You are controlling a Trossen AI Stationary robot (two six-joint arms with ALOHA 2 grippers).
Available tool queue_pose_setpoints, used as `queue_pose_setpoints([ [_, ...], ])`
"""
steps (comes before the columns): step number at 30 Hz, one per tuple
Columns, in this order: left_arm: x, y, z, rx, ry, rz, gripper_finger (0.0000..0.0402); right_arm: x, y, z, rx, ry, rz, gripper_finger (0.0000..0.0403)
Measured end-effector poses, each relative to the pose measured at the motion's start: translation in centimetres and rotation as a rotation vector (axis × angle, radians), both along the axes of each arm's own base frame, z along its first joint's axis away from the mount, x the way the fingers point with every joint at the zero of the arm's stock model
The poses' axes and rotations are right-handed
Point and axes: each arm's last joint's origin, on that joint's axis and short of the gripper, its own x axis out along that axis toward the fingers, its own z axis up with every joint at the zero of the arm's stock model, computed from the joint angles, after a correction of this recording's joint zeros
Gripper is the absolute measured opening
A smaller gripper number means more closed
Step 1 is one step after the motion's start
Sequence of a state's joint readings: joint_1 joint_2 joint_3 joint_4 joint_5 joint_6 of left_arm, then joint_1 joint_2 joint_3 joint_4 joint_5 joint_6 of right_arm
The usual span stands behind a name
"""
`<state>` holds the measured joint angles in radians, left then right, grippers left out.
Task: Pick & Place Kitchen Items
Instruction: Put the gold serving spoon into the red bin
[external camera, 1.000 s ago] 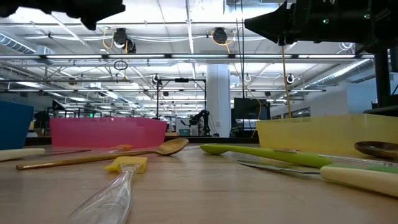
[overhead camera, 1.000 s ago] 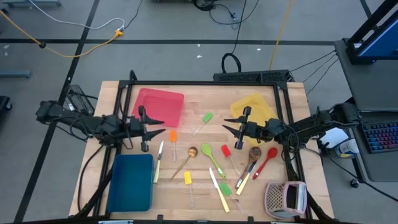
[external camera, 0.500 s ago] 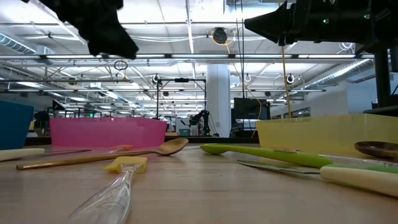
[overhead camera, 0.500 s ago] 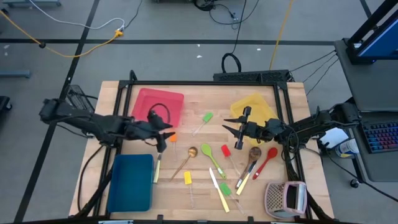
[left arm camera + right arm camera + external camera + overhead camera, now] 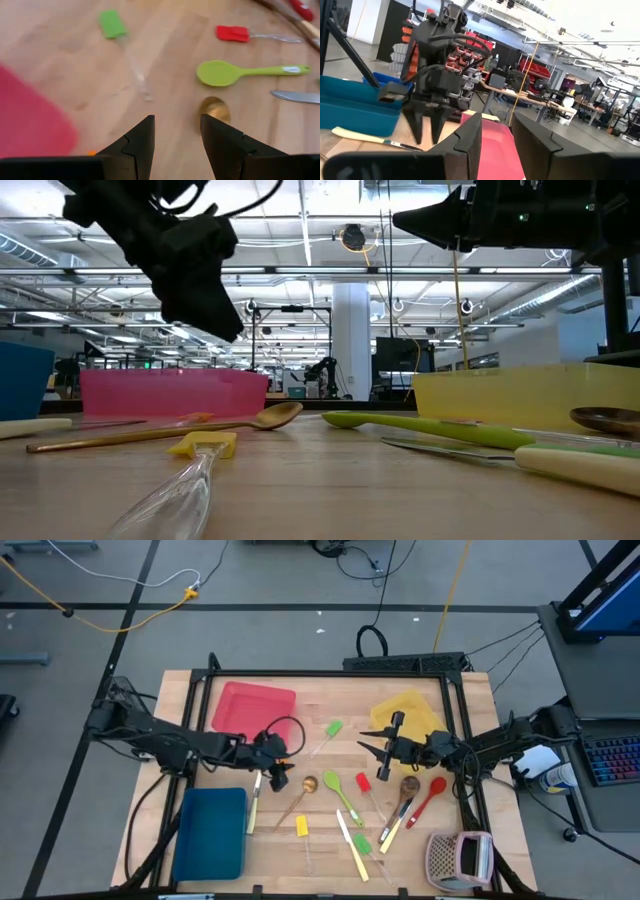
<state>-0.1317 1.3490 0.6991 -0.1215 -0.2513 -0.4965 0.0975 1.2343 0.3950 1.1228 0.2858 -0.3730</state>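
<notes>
Slim kitchen items lie scattered over the wooden table. Among them are a golden-brown spoon (image 5: 308,783), a green spoon (image 5: 334,781), a red spatula (image 5: 364,782), a green spatula (image 5: 333,728), a yellow spatula (image 5: 301,826) and a cream-handled knife (image 5: 256,798). My left gripper (image 5: 279,781) slants down above the table, open, just left of the golden spoon's bowl (image 5: 214,109). Nothing is between its fingers (image 5: 142,137). An orange spatula (image 5: 279,760) is mostly hidden under it. My right gripper (image 5: 364,746) hangs open and empty near the yellow tray (image 5: 408,712), high above the table, pointing left.
A red tray (image 5: 255,708) stands at the far left, a blue tray (image 5: 210,833) at the near left. A pinkish perforated box (image 5: 460,860) sits at the near right corner. More knives and spoons (image 5: 400,810) lie right of centre.
My left gripper has swung from beside the red tray toward the table's right and near edge and has come down. It has tipped from level to slanting downward, and now stands over the orange spatula beside the golden spoon. No utensil has moved.
</notes>
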Motion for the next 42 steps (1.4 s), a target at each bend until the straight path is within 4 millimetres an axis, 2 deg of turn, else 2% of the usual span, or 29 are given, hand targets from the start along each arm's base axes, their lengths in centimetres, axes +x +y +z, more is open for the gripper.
queue_pose_setpoints([
  [6,2.1,-1.6,-2.1,-0.1,-0.046,-0.044,0.0163,0.0,0.0,0.0,0.015,-0.005,0.003,0.01],
  [14,2.6,-3.4,-5.5,-0.134,0.051,-0.041,0.0163,0.0,0.0,0.0,0.013,-0.003,0.003,0.01],
  [24,2.2,-5.9,-5.4,-0.04,0.021,-0.099,0.0163,0.0,0.0,-0.1,0.012,0.003,0.003,0.01],
  [29,2.2,-6.5,-6.3,0.0,0.019,-0.071,0.0163,0.0,0.0,-0.1,0.012,0.004,0.003,0.01],
  [33,2.4,-6.6,-7.1,-0.01,0.028,-0.067,0.0163,0.0,0.0,-0.1,0.012,0.012,0.003,0.01],
  [42,2.5,-6.5,-7.2,-0.044,0.044,-0.064,0.0163,0.1,0.0,-0.3,0.009,0.034,0.003,0.01],
])
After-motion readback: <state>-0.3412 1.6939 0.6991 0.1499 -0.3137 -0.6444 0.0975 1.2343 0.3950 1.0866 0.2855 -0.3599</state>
